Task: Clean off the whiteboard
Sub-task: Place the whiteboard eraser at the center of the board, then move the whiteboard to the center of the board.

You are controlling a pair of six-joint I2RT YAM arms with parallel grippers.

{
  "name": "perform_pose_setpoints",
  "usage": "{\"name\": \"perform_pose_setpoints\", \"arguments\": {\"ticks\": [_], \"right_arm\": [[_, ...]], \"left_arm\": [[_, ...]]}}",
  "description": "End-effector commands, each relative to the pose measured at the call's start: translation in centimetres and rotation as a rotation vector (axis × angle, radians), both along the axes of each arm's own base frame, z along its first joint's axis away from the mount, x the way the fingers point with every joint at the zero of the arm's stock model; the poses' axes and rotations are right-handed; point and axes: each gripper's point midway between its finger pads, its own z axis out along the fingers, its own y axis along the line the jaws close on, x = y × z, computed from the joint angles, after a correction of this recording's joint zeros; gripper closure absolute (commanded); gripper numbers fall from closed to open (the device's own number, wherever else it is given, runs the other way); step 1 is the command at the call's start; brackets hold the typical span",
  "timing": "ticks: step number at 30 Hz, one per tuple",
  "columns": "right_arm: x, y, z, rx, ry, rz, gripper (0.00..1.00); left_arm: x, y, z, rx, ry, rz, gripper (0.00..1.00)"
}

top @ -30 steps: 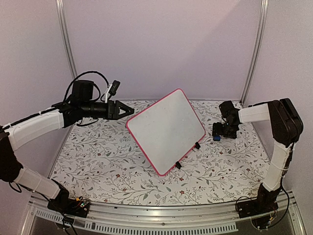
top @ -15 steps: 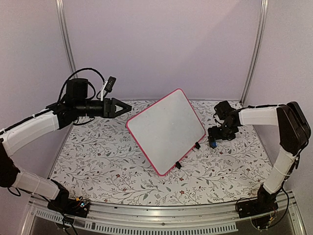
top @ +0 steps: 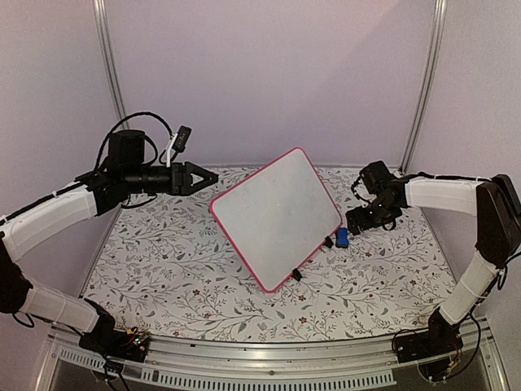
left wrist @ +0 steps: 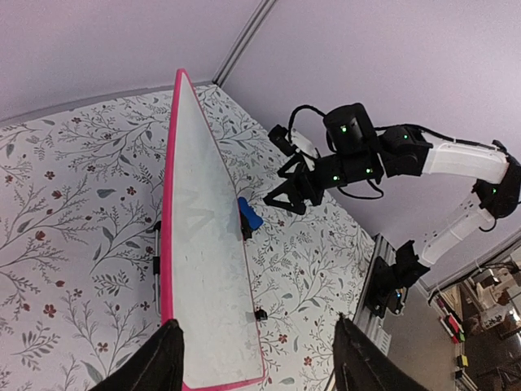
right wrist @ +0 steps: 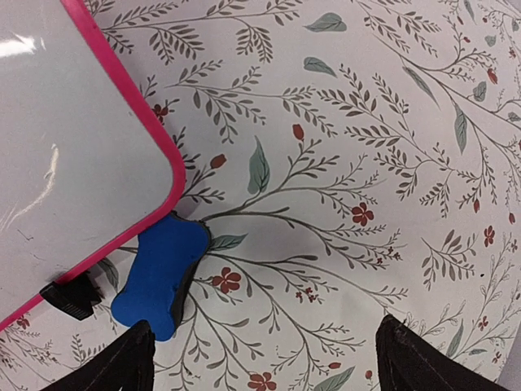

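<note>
Right arm has swung in toward the board (top: 277, 218) over the last second, and the eraser (top: 342, 238), which was up at that arm's fingers, now lies loose on the cloth (top: 179, 269). The left arm has lifted a little and stayed by the board's upper left edge. Board itself unchanged: propped tilted on its two black feet at mid-table, face toward the arms. Progress: face reads as blank white from the top view, no legible writing anywhere. Left wrist view shows a faint grey patch at mid-face (left wrist: 195, 220), either ghosted ink or a reflection; cannot say which at this angle. Judgement: wiping is done or nearly so, with at most a light pass over that patch left, and the eraser looks set down. Right gripper (top: 358, 221): jaws spread wide, nothing between them, hovering just above and beside the eraser without touching it. Right wrist view confirms this, with fingers far apart at the lower corners (right wrist: 130, 362). It also shows the eraser's upper end against the pink frame's corner, next to a foot. Left gripper (top: 207, 175): jaws parted in a moderate V, empty. It is held in the air just left of the board's top edge, clear of it.
</note>
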Motion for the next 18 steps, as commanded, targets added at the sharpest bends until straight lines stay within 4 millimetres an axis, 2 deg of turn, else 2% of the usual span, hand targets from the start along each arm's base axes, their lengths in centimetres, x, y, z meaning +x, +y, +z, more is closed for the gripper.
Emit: {"name": "perform_pose_setpoints", "arguments": {"ticks": [1,6,11,15,18], "right_arm": [[0.2,0.3,1.2,-0.028,-0.03,0.054,0.07],[0.7,0.6,1.2,-0.021,-0.046,0.06,0.07],[2.1,3.3,4.0,0.112,-0.117,0.111,0.07],[3.6,4.2,5.5,0.182,-0.16,0.065,0.07],[4.1,4.6,6.6,0.219,-0.19,0.047,0.07]], "left_arm": [[0.1,0.5,0.3,0.004,-0.038,0.015,0.38],[0.2,0.5,0.3,0.009,-0.04,0.021,0.38],[0.1,0.6,0.6,0.006,-0.048,0.025,0.36],[-0.1,1.4,2.0,-0.002,-0.109,0.068,0.19],[0.7,2.9,2.6,0.029,-0.149,0.177,0.01]]}}
